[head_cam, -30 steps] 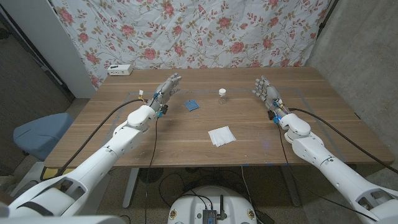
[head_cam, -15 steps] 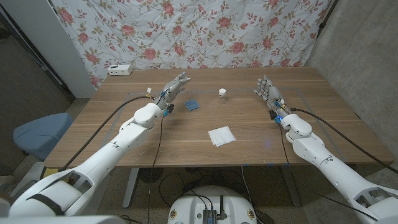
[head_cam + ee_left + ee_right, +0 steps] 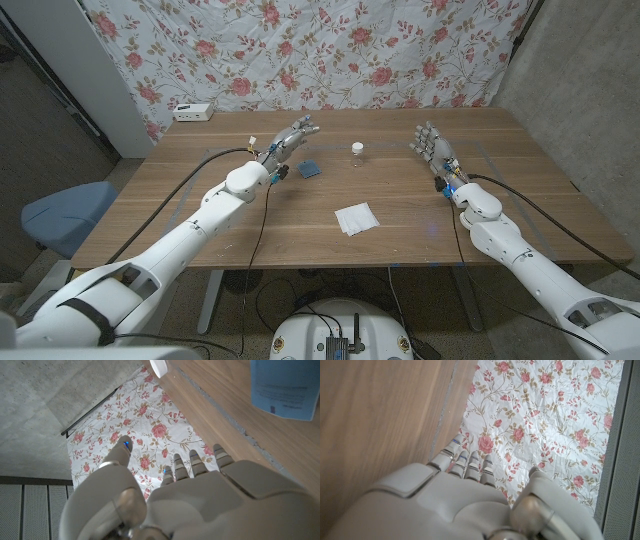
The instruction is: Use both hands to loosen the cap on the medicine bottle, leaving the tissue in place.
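A small clear medicine bottle with a white cap is seen upright at the table's far middle; the left hand and right hand are held spread, empty, on either side of it.

The medicine bottle stands alone on the surface, between the two robot hands; bare wood lies all around it. From the right robot hand the way to it is free; from the left robot hand a blue packet lies just beside the fingers, low and flat, not in the way. The tissue lies nearer the robot, well apart from both hands.
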{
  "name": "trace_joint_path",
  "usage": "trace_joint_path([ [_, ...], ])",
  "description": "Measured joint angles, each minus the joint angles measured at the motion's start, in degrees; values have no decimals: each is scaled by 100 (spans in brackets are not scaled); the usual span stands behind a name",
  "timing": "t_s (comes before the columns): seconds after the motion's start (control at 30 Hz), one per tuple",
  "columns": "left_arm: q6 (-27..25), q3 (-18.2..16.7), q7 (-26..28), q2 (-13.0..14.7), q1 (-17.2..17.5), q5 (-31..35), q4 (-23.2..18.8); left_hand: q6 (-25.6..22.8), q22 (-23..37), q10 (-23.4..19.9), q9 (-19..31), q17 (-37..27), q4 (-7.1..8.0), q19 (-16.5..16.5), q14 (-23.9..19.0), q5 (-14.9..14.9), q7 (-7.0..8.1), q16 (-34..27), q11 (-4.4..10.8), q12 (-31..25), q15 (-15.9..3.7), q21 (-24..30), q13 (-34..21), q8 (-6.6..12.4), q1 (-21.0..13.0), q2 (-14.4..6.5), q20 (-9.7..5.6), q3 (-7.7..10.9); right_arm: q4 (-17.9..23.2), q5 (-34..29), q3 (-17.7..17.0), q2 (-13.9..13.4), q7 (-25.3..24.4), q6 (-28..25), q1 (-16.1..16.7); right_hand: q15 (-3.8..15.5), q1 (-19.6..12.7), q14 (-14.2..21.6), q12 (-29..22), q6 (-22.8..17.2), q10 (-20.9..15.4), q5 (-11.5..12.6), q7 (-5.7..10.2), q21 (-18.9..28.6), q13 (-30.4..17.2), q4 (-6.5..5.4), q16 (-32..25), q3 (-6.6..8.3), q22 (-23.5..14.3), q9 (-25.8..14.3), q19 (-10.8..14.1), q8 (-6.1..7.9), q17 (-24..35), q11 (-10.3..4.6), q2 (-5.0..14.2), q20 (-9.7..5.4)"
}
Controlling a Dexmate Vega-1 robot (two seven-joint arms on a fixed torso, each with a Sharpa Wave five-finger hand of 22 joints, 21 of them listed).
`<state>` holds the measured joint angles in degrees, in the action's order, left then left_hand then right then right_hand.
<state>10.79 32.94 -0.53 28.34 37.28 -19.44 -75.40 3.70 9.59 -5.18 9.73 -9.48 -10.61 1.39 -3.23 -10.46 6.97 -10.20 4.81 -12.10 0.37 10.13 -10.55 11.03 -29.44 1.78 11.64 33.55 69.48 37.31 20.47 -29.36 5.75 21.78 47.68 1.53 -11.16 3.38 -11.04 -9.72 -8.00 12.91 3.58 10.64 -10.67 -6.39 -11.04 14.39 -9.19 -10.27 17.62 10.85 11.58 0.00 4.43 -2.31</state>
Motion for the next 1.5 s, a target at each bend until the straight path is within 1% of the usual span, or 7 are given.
trace_joint_path([
  [0.37, -74, 246, -72, -127, -276, 337, 188, -38, 0, -93, 0, 0, -24, 38, -140, -55, 85, -45, 30, 0, -78, 7, 1, 0, -245, 199, 2, -24, -211, 46, -21, 37, 128, 67, -112, 20, 0, 20, 0, -1, -83, 0, -1, 0, 0, 38, 0, -10, 0, 0, 65, 0, -13, 20, -1, -3],
  [0.6, -118, 366, -152, -205, -409, 469, 297, 10, 1, -93, 0, 0, -6, 40, -140, -83, 134, -45, 30, 0, -78, 7, 1, 0, -385, 294, 0, -57, -325, 66, -26, 61, 192, 108, -171, 53, 0, 54, 0, 22, -82, -1, -227, 0, 0, 58, -20, 6, 0, 0, 65, 0, -40, 62, -1, -3],
  [0.7, -139, 429, -188, -243, -469, 535, 344, 10, 1, -93, 0, 1, -6, 70, -140, -83, 133, -45, 30, 0, -78, 7, 1, 0, -445, 309, -28, -57, -371, 62, -27, 81, 186, 153, -190, 60, 0, 209, -22, -24, -199, -1, -268, 0, 28, 110, -22, 16, 0, 3, 60, 0, -66, -12, -1, -1],
  [0.9, -153, 506, -206, -295, -539, 617, 416, 10, 1, -92, 0, 1, -6, 120, -182, -120, 133, -45, 30, 0, -119, 7, 1, 0, -550, 354, -39, -56, -438, 0, -34, 126, 94, 255, -212, 69, -28, 443, -67, -280, -463, -3, -277, -53, 29, 175, -67, 47, 0, 15, -257, 45, -93, -30, 27, 8],
  [1.17, -163, 609, -197, -370, -611, 747, 499, 41, 1, -155, 0, 1, 18, 162, -212, -149, 163, -45, 31, 0, -149, 7, 2, 0, -716, 430, -78, -79, -554, -46, -53, 194, 17, 403, -235, 62, -49, 532, -67, -379, -604, -3, -296, -53, 55, 222, -67, 47, 0, 14, -373, 45, -120, 51, 24, 0],
  [1.37, -197, 691, -114, -434, -642, 884, 546, 95, 2, -155, 0, 1, 25, 407, -174, -149, 216, -17, 31, 0, -187, -22, 2, 0, -939, 485, 7, -120, -626, -34, -74, 225, 26, 473, -240, 62, -49, 532, -67, -379, -604, -3, -296, -53, 55, 222, -66, 47, 0, 14, -430, 45, -108, 51, 24, -2],
  [1.5, -248, 757, 6, -474, -648, 1011, 545, 113, 2, -236, 0, 1, 42, 554, -200, -188, 297, -17, 112, 0, -223, -22, 17, 0, -1078, 535, 43, -137, -655, 4, -90, 239, 52, 523, -239, 61, -49, 532, -67, -379, -604, -3, -296, -53, 55, 222, -67, 47, 0, 14, -441, 45, -103, 51, 24, 9],
])
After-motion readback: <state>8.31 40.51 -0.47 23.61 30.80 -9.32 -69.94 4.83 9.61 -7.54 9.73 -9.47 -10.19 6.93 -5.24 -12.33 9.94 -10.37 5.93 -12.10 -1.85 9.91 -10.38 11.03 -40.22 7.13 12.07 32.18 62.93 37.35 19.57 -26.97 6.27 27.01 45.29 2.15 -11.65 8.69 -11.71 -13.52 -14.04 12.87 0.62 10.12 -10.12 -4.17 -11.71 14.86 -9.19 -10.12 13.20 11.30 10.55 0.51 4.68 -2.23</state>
